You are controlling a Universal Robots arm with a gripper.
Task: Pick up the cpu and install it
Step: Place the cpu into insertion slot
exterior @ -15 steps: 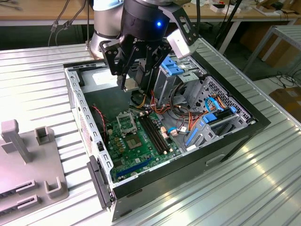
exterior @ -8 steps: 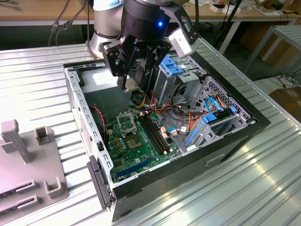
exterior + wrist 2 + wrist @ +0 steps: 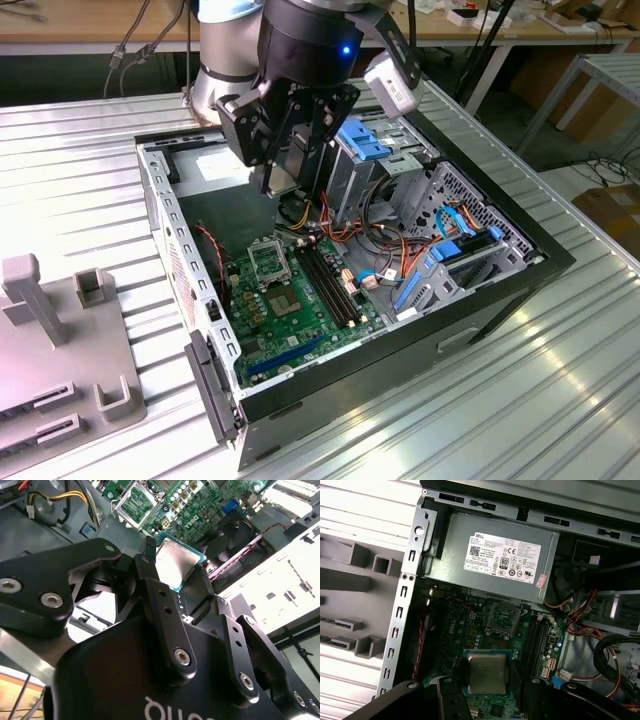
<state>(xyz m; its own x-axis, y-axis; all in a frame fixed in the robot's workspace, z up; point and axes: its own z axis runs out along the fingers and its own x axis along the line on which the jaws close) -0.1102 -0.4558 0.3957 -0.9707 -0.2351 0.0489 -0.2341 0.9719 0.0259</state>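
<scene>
claw (image 3: 489, 684) clamps the cpu (image 3: 487, 670) — over the motherboard (image 3: 462, 626).

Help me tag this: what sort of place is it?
Likely a robotics lab: an open computer case on a ribbed metal table, workbenches behind, the gripper holding the cpu over the motherboard.

cpu (image 3: 487, 669) in gripper (image 3: 489, 679) above motherboard (image 3: 465, 630) inside case (image 3: 399, 615).
</scene>
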